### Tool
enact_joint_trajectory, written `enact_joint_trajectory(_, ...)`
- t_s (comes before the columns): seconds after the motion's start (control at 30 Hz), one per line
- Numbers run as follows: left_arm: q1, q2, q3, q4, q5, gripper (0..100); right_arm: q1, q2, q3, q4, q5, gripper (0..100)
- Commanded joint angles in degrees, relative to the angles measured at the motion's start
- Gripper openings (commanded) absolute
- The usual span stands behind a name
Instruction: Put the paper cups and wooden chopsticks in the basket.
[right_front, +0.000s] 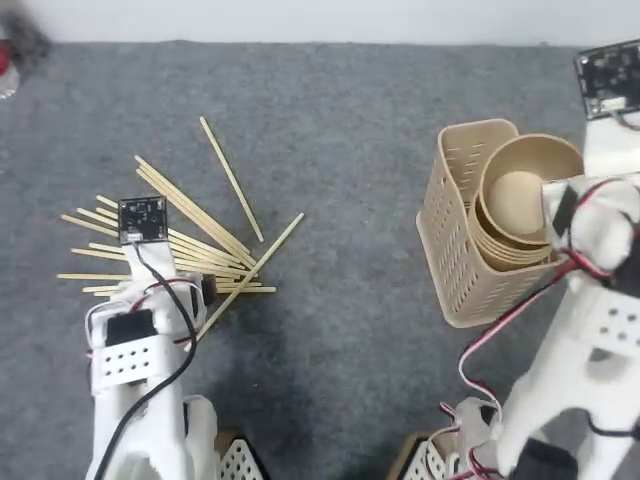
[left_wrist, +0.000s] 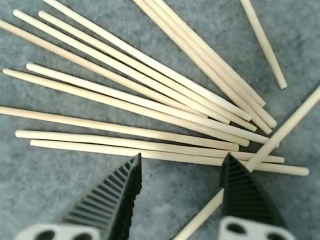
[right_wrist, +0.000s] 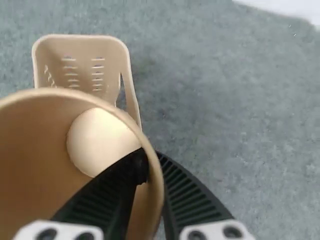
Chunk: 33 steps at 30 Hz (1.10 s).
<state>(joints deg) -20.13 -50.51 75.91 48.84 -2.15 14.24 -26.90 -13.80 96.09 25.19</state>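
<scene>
Several wooden chopsticks (right_front: 190, 235) lie fanned out on the grey mat at the left. My left gripper (right_front: 205, 290) hovers low over their near ends, and its own view shows it open (left_wrist: 182, 165) with chopsticks (left_wrist: 140, 107) just past its tips and nothing between them. At the right stands the beige slotted basket (right_front: 455, 250) with a nested stack of paper cups (right_front: 520, 200) sticking out of its top. My right gripper (right_wrist: 151, 162) is shut on the rim of the top paper cup (right_wrist: 45, 150), one finger inside and one outside, with the basket (right_wrist: 80, 55) behind.
One chopstick (right_front: 232, 180) lies apart from the pile, and another (right_front: 255, 270) crosses the pile on a slant. Bare grey mat (right_front: 350, 200) separates the pile from the basket. A small red and white object (right_front: 8, 62) sits at the far left corner.
</scene>
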Motion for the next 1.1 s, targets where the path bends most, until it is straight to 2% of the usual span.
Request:
enact_joint_trajectory(0.0, -0.3, -0.9, 0.4, -2.5, 0.4, 24, -0.7, 1.1, -2.2, 0.4, 0.3, 1.3)
enact_joint_trajectory(0.07, -0.3, -0.9, 0.5, -2.5, 0.4, 24, -1.6, 1.1, -2.5, 1.9, 0.3, 4.6)
enact_joint_trajectory(0.23, -0.2, -0.8, 0.6, -2.5, 0.4, 24, -2.7, 1.1, -2.6, 3.6, -2.2, 28.2)
enact_joint_trajectory(0.43, -0.2, -0.8, 1.4, -2.7, 0.4, 24, -2.7, 2.2, -1.8, 0.7, -1.0, 23.5)
enact_joint_trajectory(0.7, -0.2, -0.8, 1.4, -2.8, 0.4, 24, -2.5, 10.5, 6.9, -7.0, -0.9, 23.2)
enact_joint_trajectory(1.07, -0.2, -0.8, 1.5, -2.8, 0.4, 24, -2.5, 22.1, 14.0, -8.0, -0.8, 23.1)
